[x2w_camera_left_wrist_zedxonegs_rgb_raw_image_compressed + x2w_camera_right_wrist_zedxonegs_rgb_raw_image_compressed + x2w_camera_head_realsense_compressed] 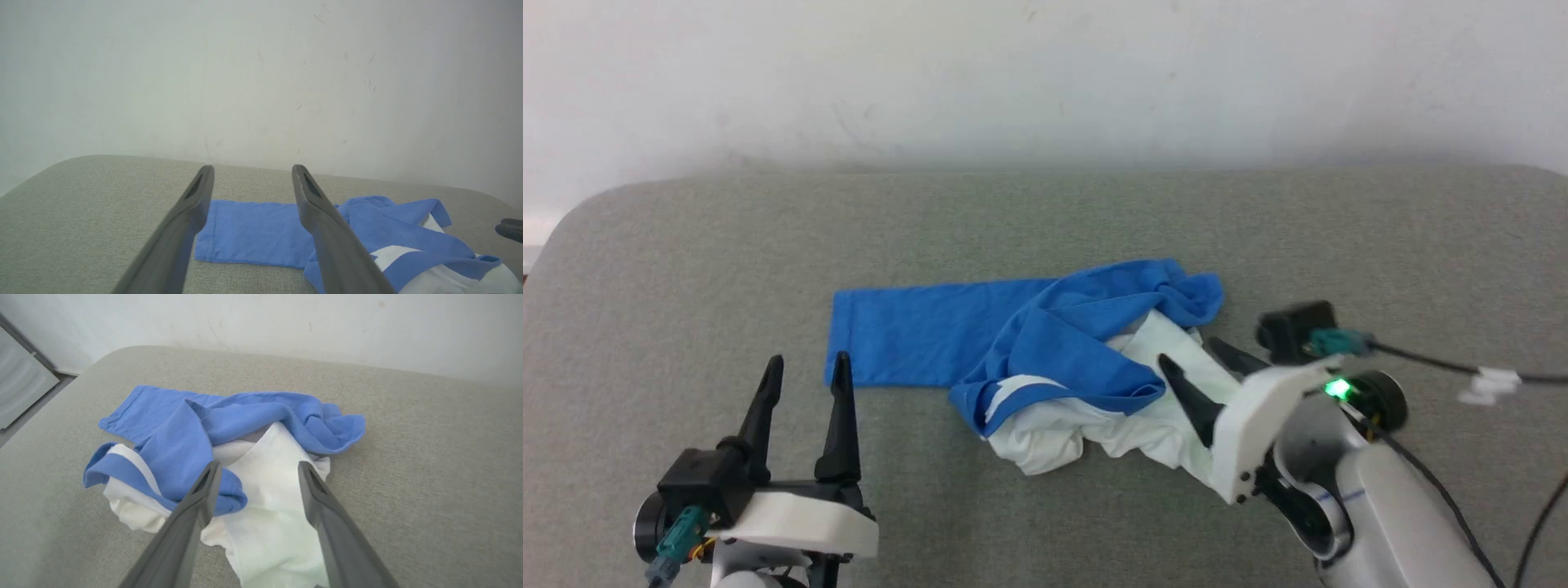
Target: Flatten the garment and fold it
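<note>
The garment (1045,359) lies crumpled on the grey padded surface (1045,220), white body bunched under blue folds, with one blue sleeve (915,331) stretched flat to the left. My right gripper (1186,354) stands open well above the white cloth at the heap's right side, nothing between its fingers. In the right wrist view the right gripper (258,467) frames the white body (265,490) of the garment (229,428). My left gripper (807,365) is open at the lower left, short of the sleeve's cuff end. In the left wrist view the left gripper (251,171) points over the sleeve (249,230).
A white wall (1045,73) rises right behind the surface's far edge. The surface's rounded corner (572,220) is at the far left. A black cable (1462,363) runs off the right wrist. A grey panel (20,392) stands beyond the corner.
</note>
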Controlling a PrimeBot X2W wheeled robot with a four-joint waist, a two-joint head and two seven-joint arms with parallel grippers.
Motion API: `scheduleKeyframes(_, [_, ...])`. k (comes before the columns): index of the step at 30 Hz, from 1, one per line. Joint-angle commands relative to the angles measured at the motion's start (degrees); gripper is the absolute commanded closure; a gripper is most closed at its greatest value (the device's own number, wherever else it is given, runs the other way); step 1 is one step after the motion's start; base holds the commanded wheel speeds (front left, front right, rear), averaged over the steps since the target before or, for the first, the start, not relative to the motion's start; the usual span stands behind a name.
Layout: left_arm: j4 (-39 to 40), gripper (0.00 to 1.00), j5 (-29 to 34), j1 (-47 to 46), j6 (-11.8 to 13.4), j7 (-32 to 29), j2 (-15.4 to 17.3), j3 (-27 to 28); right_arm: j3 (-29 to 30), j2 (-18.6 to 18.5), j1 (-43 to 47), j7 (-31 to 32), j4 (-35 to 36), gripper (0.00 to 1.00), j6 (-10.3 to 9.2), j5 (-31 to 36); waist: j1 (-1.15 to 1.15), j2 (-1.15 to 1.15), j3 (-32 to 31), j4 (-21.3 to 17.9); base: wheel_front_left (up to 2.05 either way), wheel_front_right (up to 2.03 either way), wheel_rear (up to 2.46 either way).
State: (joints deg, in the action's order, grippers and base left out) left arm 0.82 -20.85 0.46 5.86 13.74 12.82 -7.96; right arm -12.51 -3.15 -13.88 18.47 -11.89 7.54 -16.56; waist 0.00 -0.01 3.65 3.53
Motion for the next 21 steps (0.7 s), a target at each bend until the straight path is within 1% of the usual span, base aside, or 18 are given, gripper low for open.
scheduleKeyframes(1, [-0.42, 0.0, -0.21, -1.29, -0.5, 0.49, -0.29, -0.22, -2.36, -0.66, -3.11, 2.32, -1.5, 0.0, -0.05, -1.88, 0.0, 0.01, 1.49, 2.05, 0.0, 0.0, 0.0])
scheduleKeyframes(5, [-1.13, 0.0, -0.18, -2.37, -0.79, 0.77, -1.12, -0.61, -6.84, -2.17, -8.14, 7.74, -5.49, 0.0, -0.05, -4.73, 0.0, 0.01, 2.47, 3.43, 0.0, 0.0, 0.0])
scheduleKeyframes(10, [-2.28, 0.0, -0.17, -2.88, -1.18, 1.01, -1.92, -0.8, -11.77, -3.66, -11.32, 14.9, -10.4, 0.0, -0.05, -8.57, 0.0, 0.01, 3.1, 4.1, 0.0, 0.0, 0.0])
scheduleKeyframes(11, [-2.56, 0.0, -0.17, -2.92, -1.25, 1.04, -2.05, -0.8, -12.18, -3.93, -11.53, 15.59, -10.9, 0.16, -0.05, -9.51, 0.0, 0.01, 3.1, 4.14, 0.0, 0.0, 0.0])
scheduleKeyframes(12, [-2.82, 0.0, -0.23, -2.92, -1.32, 1.07, -2.19, -0.75, -12.38, -4.14, -11.65, 16.04, -11.24, 0.66, -0.05, -10.34, 0.0, 0.01, 3.1, 4.08, 0.0, 0.0, 0.0])
scheduleKeyframes(13, [-3.04, 0.0, -0.23, -2.91, -1.36, 1.1, -2.29, -0.67, -12.69, -4.38, -11.75, 16.12, -11.25, 1.0, -0.05, -11.02, 0.0, 0.01, 3.08, 3.98, 0.0, 0.0, 0.0])
scheduleKeyframes(15, [-3.38, 0.0, -0.21, -2.85, -1.36, 1.14, -2.49, -0.44, -12.79, -4.81, -11.69, 15.37, -10.47, 1.0, -0.05, -12.54, 0.0, 0.01, 2.96, 3.55, 0.0, 0.0, 0.0])
scheduleKeyframes(18, [-3.67, 0.0, -0.09, -2.88, -1.39, 1.19, -2.74, -0.15, -12.07, -6.04, -11.29, 12.68, -7.56, 1.0, -0.05, -13.59, 0.0, 0.01, 2.72, 2.77, 0.0, 0.0, 0.0])
scheduleKeyframes(21, [-3.79, 0.0, 0.19, -3.19, -1.52, 1.22, -2.69, 0.09, -8.56, -7.83, -9.67, 8.48, -2.85, 1.0, -0.05, -12.54, 0.0, 0.01, 2.28, 1.95, 0.0, 0.0, 0.0])
